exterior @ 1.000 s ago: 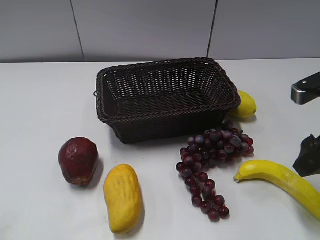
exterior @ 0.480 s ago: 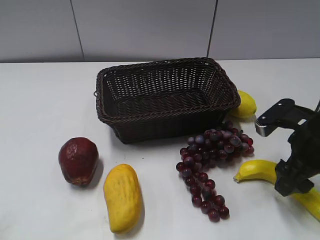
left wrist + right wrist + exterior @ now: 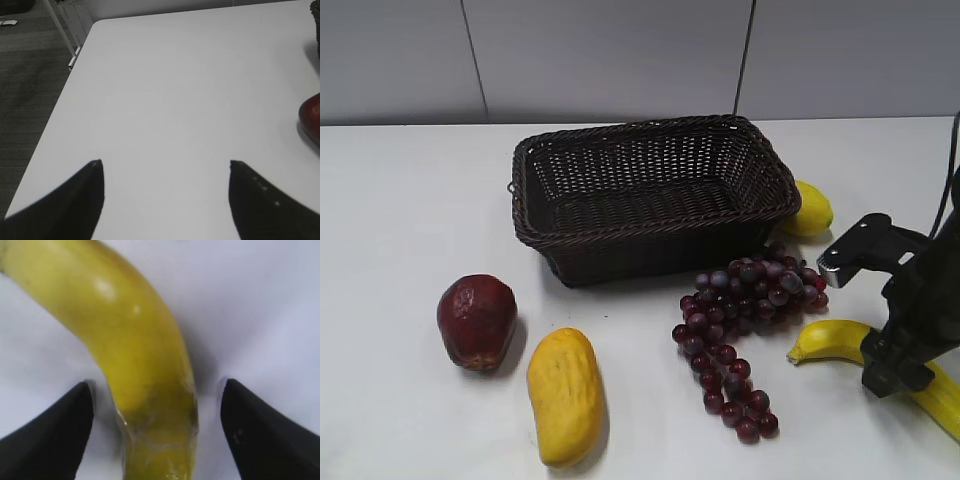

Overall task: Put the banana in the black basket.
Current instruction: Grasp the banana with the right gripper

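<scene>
The banana [image 3: 830, 340] lies on the white table at the front right, its tip pointing left toward the grapes. My right gripper [image 3: 895, 375] is down over its middle, open, with one finger on each side of the banana [image 3: 135, 355], not touching it. The black basket [image 3: 650, 190] stands empty at the back centre. My left gripper [image 3: 165, 165] is open and empty over bare table at the left; it is out of the exterior view.
A bunch of dark red grapes [image 3: 745, 320] lies between basket and banana. A lemon [image 3: 810, 210] sits right of the basket. A plump yellow fruit [image 3: 565, 395] and a dark red fruit [image 3: 477, 320] [image 3: 311, 117] lie front left. The table edge [image 3: 60, 110] shows on the left.
My right arm has come in from the right edge and dropped onto the banana, now straddling its middle. The banana and other things have not moved.
</scene>
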### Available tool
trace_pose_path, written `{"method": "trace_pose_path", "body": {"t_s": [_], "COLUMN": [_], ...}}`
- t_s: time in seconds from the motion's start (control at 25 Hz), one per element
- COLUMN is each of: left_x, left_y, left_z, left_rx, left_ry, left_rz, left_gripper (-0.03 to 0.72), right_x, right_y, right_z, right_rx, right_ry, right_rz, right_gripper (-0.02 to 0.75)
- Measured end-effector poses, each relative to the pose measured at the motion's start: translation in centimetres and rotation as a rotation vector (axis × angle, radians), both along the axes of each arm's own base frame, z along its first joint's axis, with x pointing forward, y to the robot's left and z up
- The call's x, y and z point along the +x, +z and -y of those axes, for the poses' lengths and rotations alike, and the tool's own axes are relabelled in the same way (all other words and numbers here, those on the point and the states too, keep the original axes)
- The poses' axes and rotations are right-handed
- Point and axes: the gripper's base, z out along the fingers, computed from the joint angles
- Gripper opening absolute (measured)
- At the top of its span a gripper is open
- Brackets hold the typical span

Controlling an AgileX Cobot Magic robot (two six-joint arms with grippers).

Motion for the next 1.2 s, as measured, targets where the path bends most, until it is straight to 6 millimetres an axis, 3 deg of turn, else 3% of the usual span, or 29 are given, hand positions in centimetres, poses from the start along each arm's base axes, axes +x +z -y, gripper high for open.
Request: {"method": "trace_pose_path", "body": {"t_s": [0.32,0.4,0.56,1.0,1.2], "left_x": [0.0,0.0,0.0,0.0,0.0], "left_y": [0.0,0.0,0.0,0.0,0.0], "left_z": [0.0,0.0,0.0,0.0,0.0], "left_rx": [0.0,0.0,0.0,0.0,0.0], "left_ry": [0.0,0.0,0.0,0.0,0.0], "left_rz": [0.0,0.0,0.0,0.0,0.0], "left_gripper": [0.575,0.575,0.575,0.575,0.575], "right_x": [0.1,0.1,0.1,0.2,-0.3], "right_y": [-0.3,-0.3,-0.3,-0.2,2.1], "right_z": [0.0,0.0,0.0,0.1,0.3], "right_rx": [0.0,0.0,0.0,-0.015,-0.023], "right_ry": [0.001,0.001,0.0,0.026,0.038], "right_rz": [0.0,0.0,0.001,0.019,0.046], "right_gripper": [0.548,0.494,0.31,0.314,0.314]}}
